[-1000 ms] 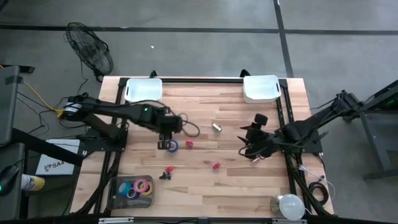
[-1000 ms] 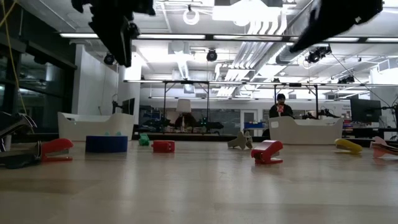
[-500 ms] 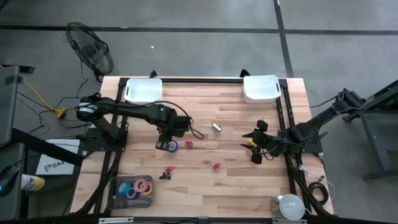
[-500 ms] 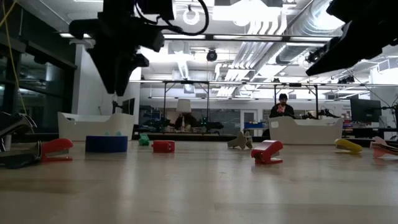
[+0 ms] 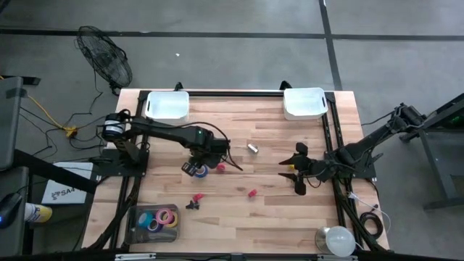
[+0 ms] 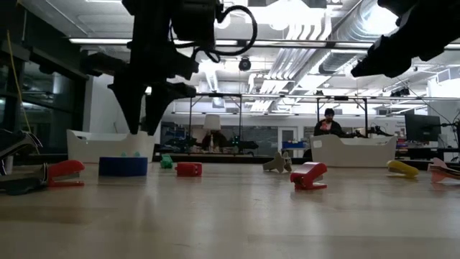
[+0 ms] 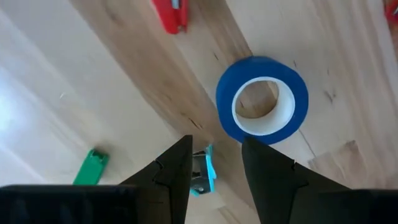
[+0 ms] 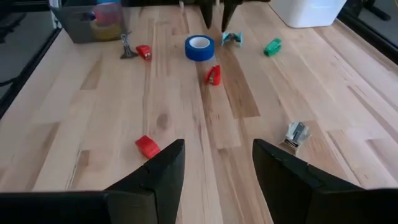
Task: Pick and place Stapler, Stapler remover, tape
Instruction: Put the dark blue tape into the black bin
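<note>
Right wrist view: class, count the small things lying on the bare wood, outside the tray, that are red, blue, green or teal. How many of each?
Red pieces: 3
Blue tape roll: 1
Green piece: 1
Teal piece: 1
Total: 6

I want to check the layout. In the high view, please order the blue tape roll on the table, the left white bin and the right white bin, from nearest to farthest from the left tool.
1. Blue tape roll: just beside the left tool.
2. Left white bin: at the table's far edge, left side.
3. Right white bin: at the far edge, right side.
</note>
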`<move>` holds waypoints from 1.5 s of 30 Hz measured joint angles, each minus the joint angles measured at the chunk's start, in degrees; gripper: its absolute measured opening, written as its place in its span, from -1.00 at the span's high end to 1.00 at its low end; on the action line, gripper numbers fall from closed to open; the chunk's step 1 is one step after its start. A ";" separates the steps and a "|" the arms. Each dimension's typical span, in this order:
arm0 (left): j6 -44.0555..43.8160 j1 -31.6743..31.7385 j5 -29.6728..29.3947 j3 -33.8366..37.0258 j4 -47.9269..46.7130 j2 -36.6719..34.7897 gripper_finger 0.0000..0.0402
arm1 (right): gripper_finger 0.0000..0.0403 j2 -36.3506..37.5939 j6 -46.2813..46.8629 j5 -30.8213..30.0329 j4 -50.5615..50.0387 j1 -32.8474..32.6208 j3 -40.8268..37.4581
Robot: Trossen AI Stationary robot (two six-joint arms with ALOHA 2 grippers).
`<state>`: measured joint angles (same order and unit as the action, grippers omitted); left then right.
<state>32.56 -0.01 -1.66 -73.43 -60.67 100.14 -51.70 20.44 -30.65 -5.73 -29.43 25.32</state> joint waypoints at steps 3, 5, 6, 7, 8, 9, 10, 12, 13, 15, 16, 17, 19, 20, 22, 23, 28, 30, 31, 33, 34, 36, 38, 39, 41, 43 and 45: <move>2.11 0.00 1.08 0.02 0.12 0.26 0.32 | 0.10 -0.02 0.00 0.13 0.02 0.00 0.00; 3.37 0.00 1.10 0.02 1.06 0.24 0.32 | 0.10 -0.02 0.02 0.43 0.04 0.00 0.00; 3.91 0.00 0.95 0.02 1.57 0.24 0.32 | 0.10 -0.02 0.04 0.69 0.04 0.00 0.00; 4.40 0.00 0.82 0.02 1.68 0.24 0.32 | 0.10 -0.02 0.11 0.98 0.04 0.00 0.00; 4.68 0.00 0.84 0.02 1.60 0.24 0.32 | 0.10 -0.02 0.23 1.22 0.04 0.00 0.00; 4.82 0.00 0.86 0.02 1.64 0.24 0.32 | 0.10 -0.02 0.27 1.49 0.04 0.00 0.00; 5.02 0.00 0.86 0.09 1.71 0.24 0.32 | 0.10 -0.02 0.29 1.81 0.06 0.00 0.00; 5.75 0.00 0.84 1.20 2.22 0.20 0.32 | 0.10 -0.02 0.50 1.92 0.07 0.00 0.00; 5.87 0.00 0.87 2.12 2.39 0.20 0.32 | 0.10 -0.02 0.53 1.95 0.08 0.00 0.00; 6.01 0.00 0.95 4.44 2.38 0.20 0.32 | 0.10 -0.02 0.60 1.98 0.08 0.00 0.00; 6.02 0.00 0.95 5.69 2.43 0.20 0.32 | 0.10 -0.02 0.92 1.99 0.08 0.00 0.00; 6.03 0.00 0.95 6.92 2.90 0.22 0.32 | 0.10 -0.02 1.31 2.00 0.08 0.00 0.00; 6.26 0.00 1.02 8.89 4.97 0.22 0.32 | 0.10 -0.02 1.58 2.01 0.08 0.00 0.00; 6.45 0.00 0.98 9.63 6.29 0.22 0.32 | 0.10 -0.02 1.60 2.01 0.08 0.00 0.00; 6.66 0.00 0.71 10.30 8.26 0.26 0.32 | 0.10 -0.02 1.64 2.01 0.08 0.00 0.00; 6.66 0.00 0.07 10.34 8.46 0.26 0.32 | 0.10 -0.02 1.88 2.01 0.08 0.00 0.00; 6.58 0.00 -2.20 10.34 9.08 0.24 0.32 | 0.10 -0.02 2.68 1.93 0.09 0.00 0.02; 6.23 0.00 -2.13 10.34 9.09 0.24 0.32 | 0.10 -0.02 2.69 1.88 0.09 0.00 0.02; 6.07 0.00 -1.97 10.34 9.08 0.13 0.32 | 0.10 -0.02 2.69 1.70 0.11 0.00 0.02; 5.22 0.00 -1.71 10.23 8.52 -0.27 0.32 | 0.10 -0.02 2.69 1.68 0.11 0.00 0.02; 4.76 0.00 -1.68 9.89 7.94 -0.31 0.32 | 0.10 -0.02 2.69 1.68 0.11 0.00 0.02; 4.28 0.00 -1.69 8.93 6.70 -0.31 0.32 | 0.10 -0.02 2.69 1.68 0.08 0.00 0.02; 3.54 0.00 -1.70 7.94 5.61 -0.90 0.32 | 0.10 -0.02 2.69 1.68 0.08 0.00 0.04; 3.17 0.00 -1.45 7.48 5.93 -1.04 0.32 | 0.10 -0.02 2.70 1.68 0.08 0.00 0.04; 2.56 0.02 0.60 6.75 7.52 -0.96 0.32 | 0.10 -0.02 3.06 1.70 0.08 0.00 0.07; 1.31 0.00 1.40 6.10 7.35 -0.96 0.32 | 0.10 -0.02 3.11 1.72 0.08 0.00 0.08; 0.14 -0.02 1.36 5.92 8.30 -0.98 0.32 | 0.10 -0.02 3.11 2.13 0.08 0.00 0.09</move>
<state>32.71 -0.03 -0.30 -67.51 -52.37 99.15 -51.72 23.55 -28.53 -5.65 -29.43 25.41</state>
